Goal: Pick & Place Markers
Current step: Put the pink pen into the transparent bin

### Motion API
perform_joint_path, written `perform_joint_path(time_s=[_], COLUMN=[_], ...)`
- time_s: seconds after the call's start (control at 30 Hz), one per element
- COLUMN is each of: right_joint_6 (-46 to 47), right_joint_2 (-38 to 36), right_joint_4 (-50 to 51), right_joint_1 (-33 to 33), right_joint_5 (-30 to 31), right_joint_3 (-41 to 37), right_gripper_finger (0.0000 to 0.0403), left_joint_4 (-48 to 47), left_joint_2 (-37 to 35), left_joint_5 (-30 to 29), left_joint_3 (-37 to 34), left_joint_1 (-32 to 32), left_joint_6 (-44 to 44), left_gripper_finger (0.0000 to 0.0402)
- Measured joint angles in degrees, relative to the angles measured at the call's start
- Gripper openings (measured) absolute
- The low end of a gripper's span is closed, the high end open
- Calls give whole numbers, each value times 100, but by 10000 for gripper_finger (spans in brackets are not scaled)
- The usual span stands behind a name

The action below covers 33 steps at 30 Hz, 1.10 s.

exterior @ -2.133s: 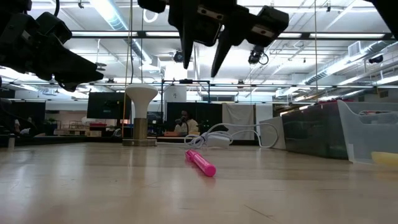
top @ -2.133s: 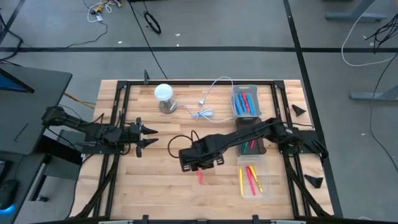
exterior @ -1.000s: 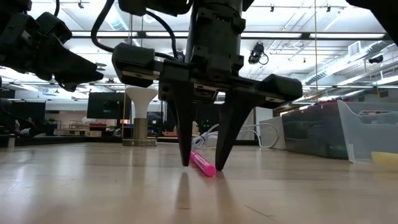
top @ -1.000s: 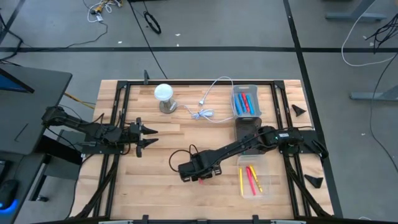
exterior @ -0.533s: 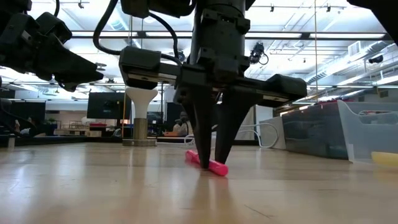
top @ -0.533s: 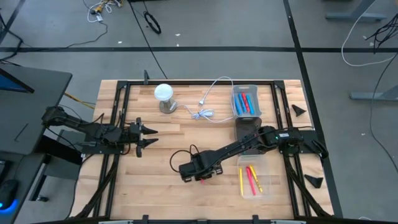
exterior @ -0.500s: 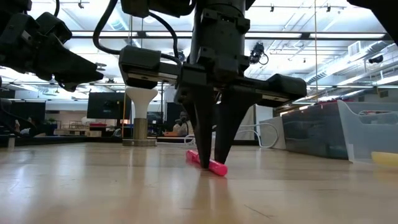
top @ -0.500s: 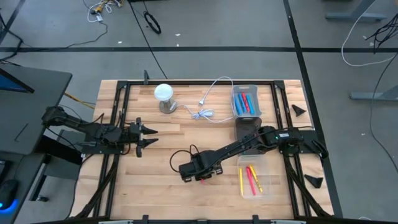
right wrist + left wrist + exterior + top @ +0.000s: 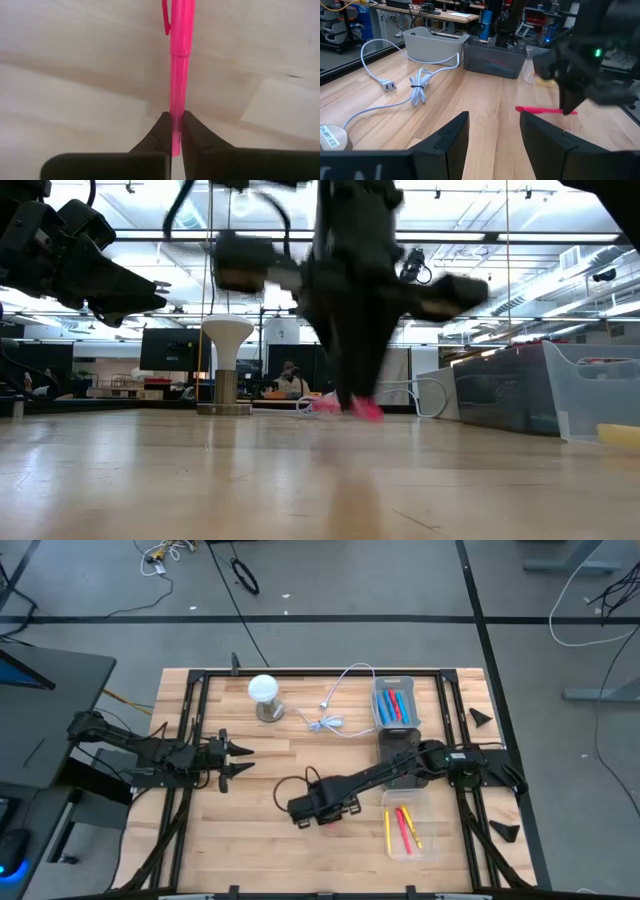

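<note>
Clearly the right gripper has its two dark fingers pinched tight on one end of a bright pink stick-shaped marker, which juts straight out past the fingertips over the pale wooden table. From the low view the marker hangs clear of the tabletop beneath the blurred right arm; from above, that arm reaches across to the middle of the front half of the table, its gripper well away from the bins.

Over at the left side of the table the left gripper hangs in the air, its fingers parted at a middling width with nothing between them.

Along the right side stand three bins in a row: a grey plastic bin at the back with blue and red markers in it, a dark smoky bin in the middle partly under the right arm, and a clear bin at the front holding yellow and red markers.

A white coiled cable with a plug lies near the back, beside a white dome-topped stand on a round metal base. That base shows a small printed label in the left wrist view.
</note>
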State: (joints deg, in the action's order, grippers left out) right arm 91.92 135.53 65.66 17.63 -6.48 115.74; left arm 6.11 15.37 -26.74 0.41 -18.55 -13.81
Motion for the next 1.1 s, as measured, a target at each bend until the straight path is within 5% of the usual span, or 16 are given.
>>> perform_joint_path(time_s=[1.1], right_joint_6=[1187], right_joint_2=[-1099], right_joint_4=[1257], right_joint_1=[445], right_joint_5=[-128], right_joint_3=[-41], right_gripper_finger=[11], left_joint_4=[-1], left_joint_2=[-1], left_joint_5=[1], left_joint_3=[-1], left_joint_1=[0], left_joint_6=[1], left_gripper_finger=[183])
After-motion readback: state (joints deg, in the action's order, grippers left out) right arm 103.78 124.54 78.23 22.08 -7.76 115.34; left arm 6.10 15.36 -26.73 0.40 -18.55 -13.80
